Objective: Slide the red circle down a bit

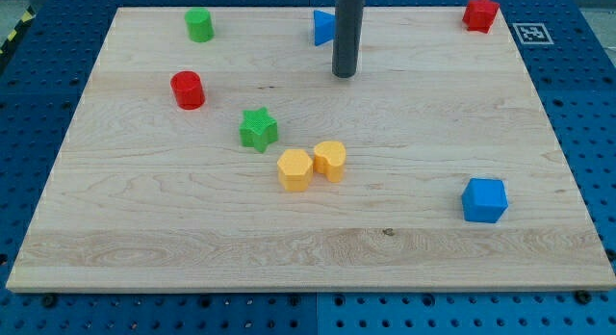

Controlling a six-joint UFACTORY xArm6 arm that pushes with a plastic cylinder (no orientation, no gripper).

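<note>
A: While the red circle (188, 90) sits near the board's (404, 248) left edge, up-left of the green star (258, 129), where's the rod?

B: The tip (345, 74) is well right of the red circle, just beside the blue triangle (324, 27), apparently not touching it. It contacts no block.

A: Open or closed?

B: Neither applies: it's a plain rod with no jaws, so it holds nothing and can only push.

A: How will the red circle handle?

B: Judging by looks, it's a small, stiff, light cylinder. It should slide easily on smooth wood. A round side means an off-centre push may make it veer or slip off the tip.

A: Contact spot?

B: Its far side, the face toward the view's top, dead centre, then push toward the view's bottom.

A: Anything near the red circle?

B: The green cylinder (199, 24) is above it, well apart. The green star is below-right, not directly in the path. The two yellow blocks (311, 165) and blue cube (483, 200) are farther right, and the other red block (480, 13) is far right at the top.
</note>
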